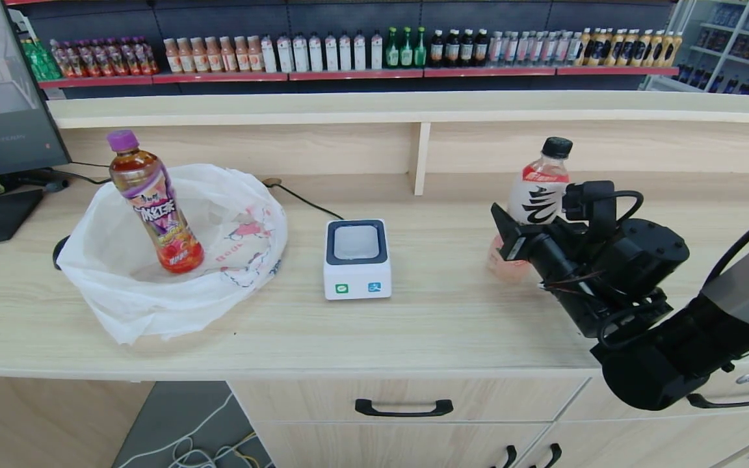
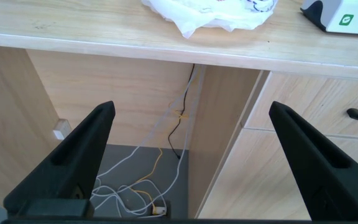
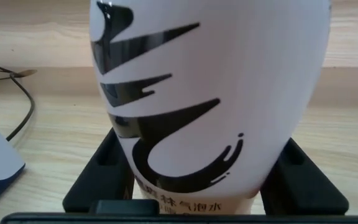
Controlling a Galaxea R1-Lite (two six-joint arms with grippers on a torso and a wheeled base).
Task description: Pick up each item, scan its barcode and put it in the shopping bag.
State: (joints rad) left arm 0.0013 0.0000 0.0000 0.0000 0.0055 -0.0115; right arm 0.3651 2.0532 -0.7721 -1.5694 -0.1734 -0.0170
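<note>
Left jaws gape wide, low in front of the bench (image 1: 452,312) edge. Shopping bag (image 1: 121,286) far left, tea bottle (image 1: 155,205) standing inside. Scanner (image 1: 356,258) mid-bench. Right jaws clamp the white-label bottle (image 1: 539,185) low down, standing right of scanner. Risk: low grip lets the tall bottle swing or slip on lift; barcode may miss the scanner.

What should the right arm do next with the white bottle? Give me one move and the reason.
Probably lift the white bottle and carry it to the robot's left, over the scanner. The right end effector sits around it, it stands on the counter, and the scanner's window faces up. Grip tightness is unclear, so lift slowly.
</note>
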